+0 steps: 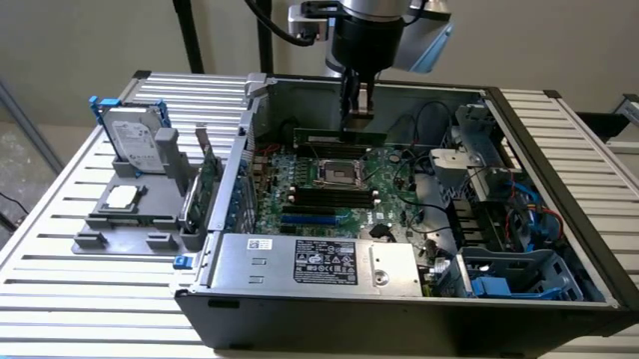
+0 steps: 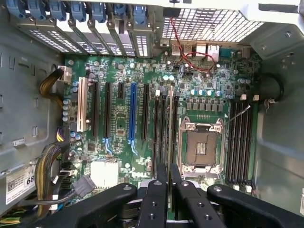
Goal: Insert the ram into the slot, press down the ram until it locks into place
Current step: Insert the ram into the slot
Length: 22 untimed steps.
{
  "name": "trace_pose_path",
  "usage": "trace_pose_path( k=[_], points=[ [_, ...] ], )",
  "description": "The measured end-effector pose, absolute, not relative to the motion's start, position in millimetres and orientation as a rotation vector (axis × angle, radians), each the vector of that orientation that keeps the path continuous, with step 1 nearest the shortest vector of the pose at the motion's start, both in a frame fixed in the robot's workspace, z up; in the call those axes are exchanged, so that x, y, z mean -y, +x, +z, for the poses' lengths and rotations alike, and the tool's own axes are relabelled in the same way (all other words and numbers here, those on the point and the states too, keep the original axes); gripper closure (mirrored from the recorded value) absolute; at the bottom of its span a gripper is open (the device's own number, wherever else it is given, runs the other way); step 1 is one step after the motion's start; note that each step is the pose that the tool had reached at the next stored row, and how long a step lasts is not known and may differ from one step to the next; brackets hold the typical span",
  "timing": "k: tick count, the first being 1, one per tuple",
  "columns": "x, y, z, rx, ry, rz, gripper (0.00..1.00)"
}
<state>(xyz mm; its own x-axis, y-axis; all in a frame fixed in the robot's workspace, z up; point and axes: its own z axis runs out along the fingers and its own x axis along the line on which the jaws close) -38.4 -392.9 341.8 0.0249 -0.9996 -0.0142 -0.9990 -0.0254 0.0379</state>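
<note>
Pincer (image 1: 357, 112) reaches down into the open case (image 1: 547, 142), closed narrow on the top edge of the ram (image 1: 317, 137), which hangs level over the board just beyond the socket (image 1: 334, 173). From the wrist the ram (image 2: 170, 124) runs edge-on out of the pincer (image 2: 168, 190), in line with the slots (image 2: 157, 126) that lie between the socket and the blue slot (image 2: 132, 114). I judge the step in hand to be the insertion. The stick looks lined up over its slot, but I cannot tell whether it has entered, and nothing shows it locked. Seating it calls for a straight drop with both ends level, then firm pressure

Little crowds the path. The power supply (image 1: 314, 262) sits at the near edge, and cables (image 1: 519, 218) lie toward the exterior view's right, apart from the slots. Outside, on the worktop (image 1: 55, 224) at the exterior view's left, stand a drive (image 1: 135, 140) and an upright card (image 1: 206, 187)
</note>
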Motion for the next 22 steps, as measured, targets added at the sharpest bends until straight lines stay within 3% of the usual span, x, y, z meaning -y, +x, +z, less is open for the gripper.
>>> trace_pose_path(
  k=[22],
  points=[
    [393, -38, 302, 2.181, 2.237, -0.057, 0.87]
  ],
)
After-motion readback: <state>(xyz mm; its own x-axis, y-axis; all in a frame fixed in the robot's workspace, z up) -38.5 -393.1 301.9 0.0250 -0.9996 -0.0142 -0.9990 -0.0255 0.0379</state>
